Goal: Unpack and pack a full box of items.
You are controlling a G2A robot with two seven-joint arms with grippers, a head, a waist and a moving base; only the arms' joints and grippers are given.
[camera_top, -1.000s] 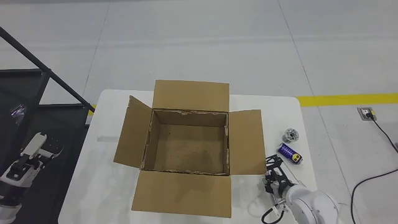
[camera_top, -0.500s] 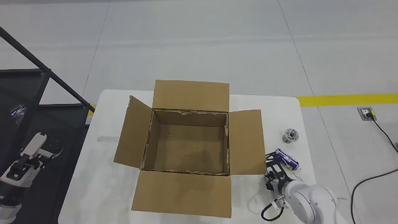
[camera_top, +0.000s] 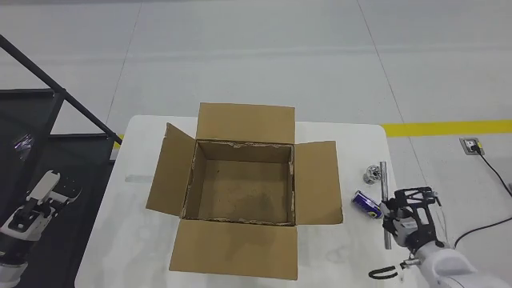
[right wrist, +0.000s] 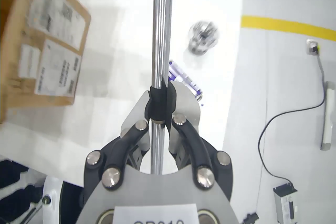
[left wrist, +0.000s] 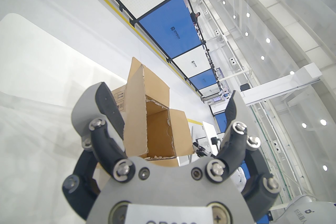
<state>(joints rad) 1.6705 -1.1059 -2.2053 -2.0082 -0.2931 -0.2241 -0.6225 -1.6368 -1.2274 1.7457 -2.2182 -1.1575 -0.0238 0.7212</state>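
An open cardboard box point(camera_top: 232, 248) sits in the middle of a white table point(camera_top: 136, 208). All four flaps are folded outward and its brown floor is in plain sight.

The right gripper point(right wrist: 159, 101) is at the table's front right corner, by the right edge. Its black pads are clamped together on a slim, shiny metal rod point(right wrist: 162, 25). They grip the rod partway along its length, so most of it sticks out ahead of the fingers, pointing away from the robot and running roughly along the table's right edge.

Two small items lie on the table between the box's right flap and that edge. One is a small purple cylinder point(camera_top: 366, 202), on its side just beside the rod. The other is a round silver metal part point(camera_top: 373, 174), a little farther from the robot and apart from the cylinder.

The left gripper point(left wrist: 169, 99) hangs off the table's left side, well away from the box. Its two fingers are spread wide apart with nothing between them.
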